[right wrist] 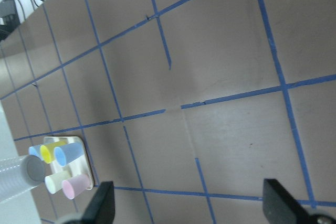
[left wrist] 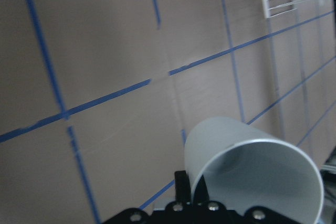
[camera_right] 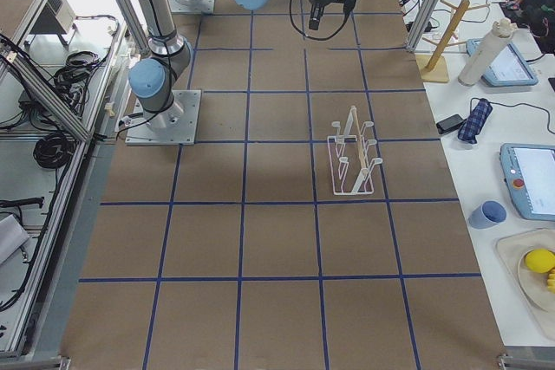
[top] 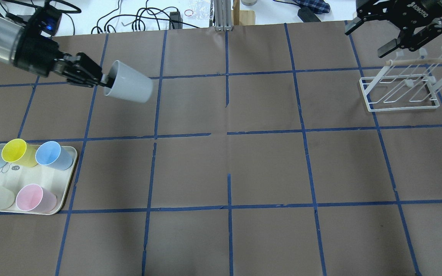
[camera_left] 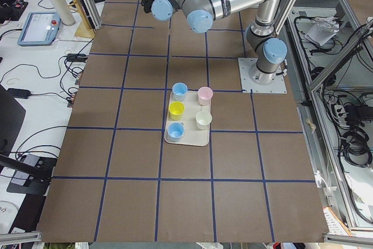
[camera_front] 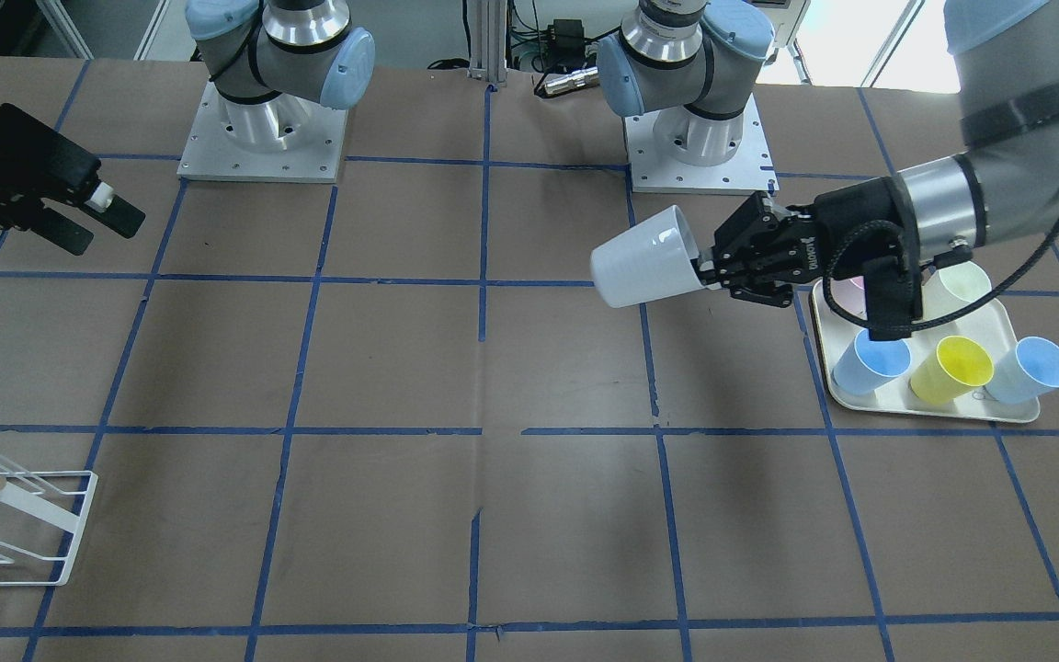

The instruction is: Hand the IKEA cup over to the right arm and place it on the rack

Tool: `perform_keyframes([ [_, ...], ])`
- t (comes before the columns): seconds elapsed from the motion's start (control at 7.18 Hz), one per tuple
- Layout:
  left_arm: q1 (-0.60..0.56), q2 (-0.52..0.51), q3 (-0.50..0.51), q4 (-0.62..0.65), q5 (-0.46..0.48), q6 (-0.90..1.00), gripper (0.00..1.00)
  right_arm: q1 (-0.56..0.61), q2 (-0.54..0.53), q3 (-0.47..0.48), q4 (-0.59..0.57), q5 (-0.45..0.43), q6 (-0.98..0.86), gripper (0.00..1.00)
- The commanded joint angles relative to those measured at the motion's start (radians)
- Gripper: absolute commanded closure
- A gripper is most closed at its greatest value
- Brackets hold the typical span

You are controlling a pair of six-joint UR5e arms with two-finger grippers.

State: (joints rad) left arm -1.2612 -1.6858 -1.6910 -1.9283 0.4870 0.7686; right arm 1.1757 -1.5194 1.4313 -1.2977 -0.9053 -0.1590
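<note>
IKEA cup (top: 129, 87) hangs sideways, rim pinched in the left claw (top: 105, 80), well apart from the rack (top: 403, 109); right claw (top: 370, 37) hovers near it, open and empty.

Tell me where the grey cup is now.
The cup is upper left in the overhead view, held sideways by the left pincer, beyond the tray.

Reference: overhead view. The left gripper (top: 105, 80) holds the IKEA cup (top: 131, 89) above the tabletop (top: 267, 168). From the cup toward 3 o'clock, bare tabletop runs as far as the right gripper (top: 363, 42), whose jaws stand apart. Obstacle 1: the rack (top: 399, 94), at 6 o'clock of the right gripper, lower than it, not touching, pegs slanting upward. Obstacle 2: the tray (top: 69, 180) carrying five cups (top: 52, 155), between 7 and 8 o'clock of the IKEA cup, well apart.
</note>
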Motion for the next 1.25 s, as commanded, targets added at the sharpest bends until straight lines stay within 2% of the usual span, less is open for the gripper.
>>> perform_keyframes([
  [0.0, -0.135, 0.012, -0.116, -0.012, -0.401, -0.015, 1.0, -0.044, 0.001, 0.03, 0.16, 0.202, -0.063, 0.0],
  [0.28, -0.294, -0.006, -0.191, 0.014, -0.685, -0.009, 1.0, -0.044, -0.007, 0.041, 0.249, 0.284, -0.073, 0.0],
  [0.42, -0.361, -0.027, -0.219, 0.065, -0.803, -0.009, 1.0, -0.044, -0.021, 0.041, 0.35, 0.383, -0.074, 0.0],
  [0.56, -0.418, -0.035, -0.231, 0.071, -0.874, -0.009, 1.0, -0.044, -0.024, 0.041, 0.379, 0.405, -0.071, 0.0],
  [0.84, -0.493, -0.026, -0.231, 0.072, -0.903, -0.009, 1.0, -0.044, -0.034, 0.041, 0.417, 0.431, -0.071, 0.0],
  [0.98, -0.52, -0.031, -0.23, 0.074, -0.957, -0.008, 1.0, -0.042, -0.039, 0.043, 0.419, 0.428, -0.063, 0.0],
  [1.11, -0.536, -0.034, -0.228, 0.074, -0.966, -0.008, 1.0, -0.038, -0.039, 0.047, 0.422, 0.418, -0.062, 0.0],
])
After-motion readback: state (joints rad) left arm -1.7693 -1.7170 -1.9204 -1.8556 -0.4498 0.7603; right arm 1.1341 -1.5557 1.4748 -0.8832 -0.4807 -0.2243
